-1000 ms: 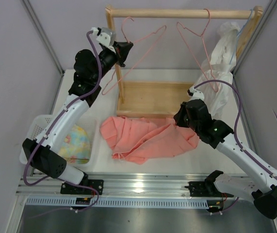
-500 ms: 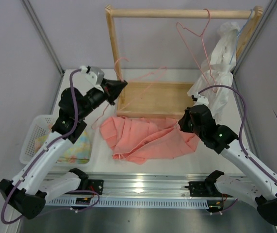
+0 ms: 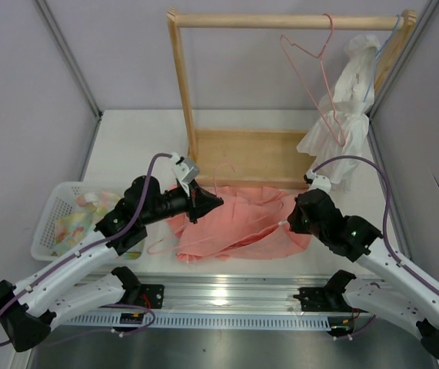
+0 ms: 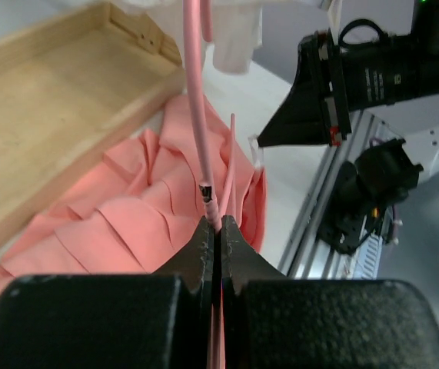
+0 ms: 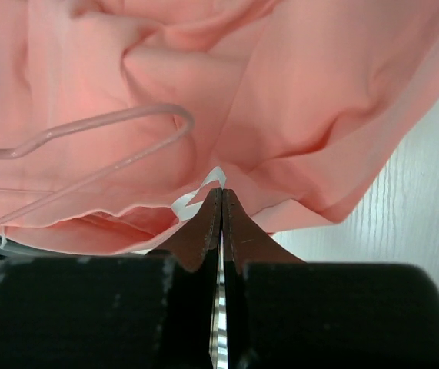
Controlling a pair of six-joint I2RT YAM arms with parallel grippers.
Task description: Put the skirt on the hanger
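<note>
The salmon-pink pleated skirt lies crumpled on the table in front of the wooden rack. My left gripper is shut on the wire of a pink hanger and holds it low over the skirt's left part. The wire runs up from the closed jaws in the left wrist view, above the pleats. My right gripper is shut on a white ribbon loop at the skirt's right edge. The right wrist view shows the skirt and one hanger shoulder just past the jaws.
A wooden rack with a top rail and a base tray stands behind the skirt. A second pink hanger and a white garment hang at its right end. A white basket holding pastel cloth sits at the left.
My left arm has taken the hanger off the rail and swung it down and forward over the skirt. My right gripper has shifted slightly toward the near edge, still at the skirt's edge.
</note>
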